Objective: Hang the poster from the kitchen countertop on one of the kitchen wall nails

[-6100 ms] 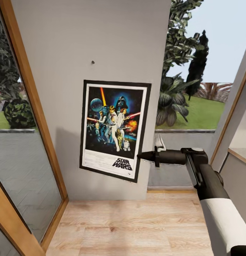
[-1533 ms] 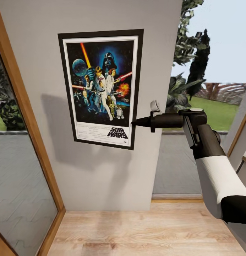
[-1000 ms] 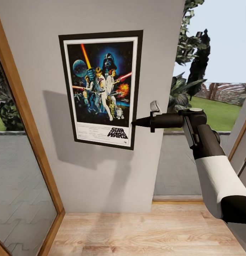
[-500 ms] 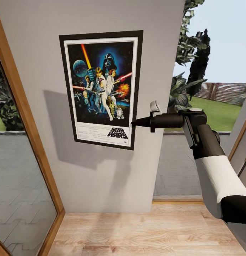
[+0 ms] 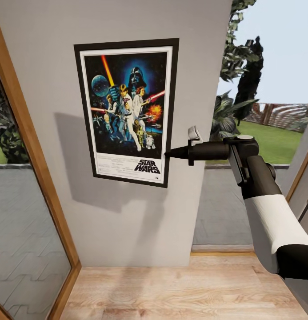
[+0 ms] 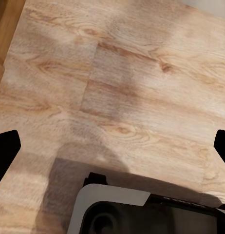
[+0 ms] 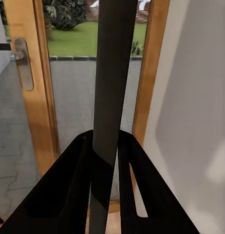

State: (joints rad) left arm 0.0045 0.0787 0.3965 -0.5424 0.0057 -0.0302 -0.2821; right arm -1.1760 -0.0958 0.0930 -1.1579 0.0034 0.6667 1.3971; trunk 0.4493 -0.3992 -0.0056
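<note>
Here, the poster is in front of the wall, pinched at its edge by the right gripper.

In the head view the poster [image 5: 126,111] stands upright, long axis vertical, held out in front of the grey wall [image 5: 127,213], with the right gripper [image 5: 168,153] reaching across from the right and meeting its lower right edge; any nail is hidden, and the poster does not hang yet. In the left wrist view the left gripper [image 6: 112,146] is spread wide, holding nothing, pointed at the wooden floor [image 6: 122,87], so the right arm is clearly the nearer. In the right wrist view the dark fingers [image 7: 76,195] close on the frame's thin edge, running straight up between them, beside a glazed door [image 7: 68,97].
</note>
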